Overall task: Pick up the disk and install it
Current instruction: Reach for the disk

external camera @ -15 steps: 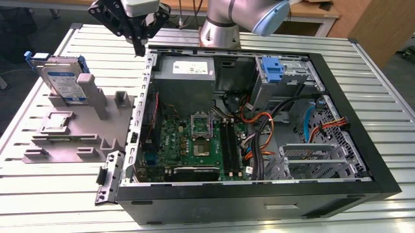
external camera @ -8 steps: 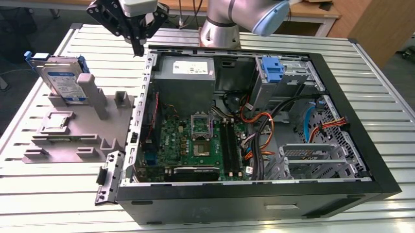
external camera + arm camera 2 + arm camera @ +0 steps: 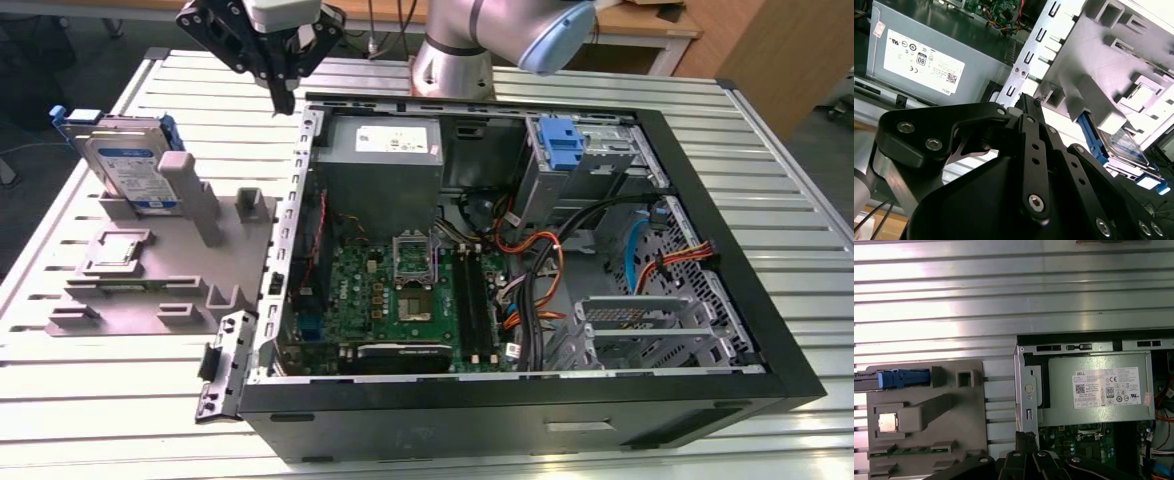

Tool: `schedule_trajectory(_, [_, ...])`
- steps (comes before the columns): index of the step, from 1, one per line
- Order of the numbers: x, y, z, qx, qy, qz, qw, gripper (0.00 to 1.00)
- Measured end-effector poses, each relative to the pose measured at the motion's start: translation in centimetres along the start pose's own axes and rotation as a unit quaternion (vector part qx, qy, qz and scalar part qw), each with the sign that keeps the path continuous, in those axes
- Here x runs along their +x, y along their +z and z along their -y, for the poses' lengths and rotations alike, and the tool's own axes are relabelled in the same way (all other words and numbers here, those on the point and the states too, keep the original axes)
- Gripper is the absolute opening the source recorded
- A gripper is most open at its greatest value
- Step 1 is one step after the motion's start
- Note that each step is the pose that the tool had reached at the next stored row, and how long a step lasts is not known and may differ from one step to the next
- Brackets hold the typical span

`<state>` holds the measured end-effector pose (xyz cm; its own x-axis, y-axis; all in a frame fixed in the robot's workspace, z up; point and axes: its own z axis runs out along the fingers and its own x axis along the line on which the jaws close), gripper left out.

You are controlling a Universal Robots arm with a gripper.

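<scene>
The disk [image 3: 127,160] stands on edge in a slot at the far end of the grey fixture [image 3: 160,270], at the exterior view's left; it is silver-grey with a white-and-blue label and a blue frame. My gripper [image 3: 283,105] hangs above the table between the disk and the computer case's back left corner, apart from both. Its black fingers are shut tip to tip with nothing between them. In the second wrist view the gripper [image 3: 1026,100] points past the fixture, where the disk [image 3: 1126,145] shows slanted. The first wrist view looks down on the disk's blue edge [image 3: 901,379] and the gripper [image 3: 1026,437].
An open black computer case [image 3: 747,250] lies on the slatted metal table [image 3: 801,150]. Inside are a grey power supply box [image 3: 380,150], a motherboard [image 3: 400,290], an upright blue latch piece [image 3: 563,140], bundled cables and a metal drive cage [image 3: 641,320]. A small chip [image 3: 118,250] rests on the fixture.
</scene>
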<state>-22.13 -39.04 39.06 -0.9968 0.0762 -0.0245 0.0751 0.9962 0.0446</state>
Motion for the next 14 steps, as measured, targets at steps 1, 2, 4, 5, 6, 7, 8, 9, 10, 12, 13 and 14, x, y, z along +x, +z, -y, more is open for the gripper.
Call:
schedule_trajectory(1, [0.01,0.00,-0.05,0.0000,0.000,-0.0001,1.0000,0.10])
schedule_trajectory(2, [0.02,0.00,-0.07,0.0000,0.000,0.0000,1.0000,0.10])
schedule_trajectory(4, [0.02,0.00,-0.09,0.0000,0.000,0.0000,1.0000,0.10])
schedule_trajectory(5, [0.02,0.00,-0.09,0.0000,0.000,0.0000,1.0000,0.10])
schedule_trajectory(6, [0.02,0.00,-0.09,0.0000,0.000,0.0000,1.0000,0.10])
schedule_trajectory(7, [0.02,0.00,-0.09,0.0000,0.000,0.0000,1.0000,0.10])
schedule_trajectory(8, [0.02,0.00,-0.09,0.0000,0.000,0.0000,1.0000,0.10])
schedule_trajectory(9, [0.02,0.00,-0.09,0.0001,0.000,0.0000,1.0000,0.10])
schedule_trajectory(10, [0.02,0.00,-0.10,0.0000,0.000,0.0000,1.0000,0.10])
schedule_trajectory(12, [0.02,0.00,-0.10,0.0000,0.000,0.0000,1.0000,0.10])
schedule_trajectory(13, [0.02,0.00,-0.10,0.0000,0.000,0.0000,1.0000,0.10])
schedule_trajectory(14, [0.02,0.00,-0.10,0.0000,0.000,0.0000,1.0000,0.10])
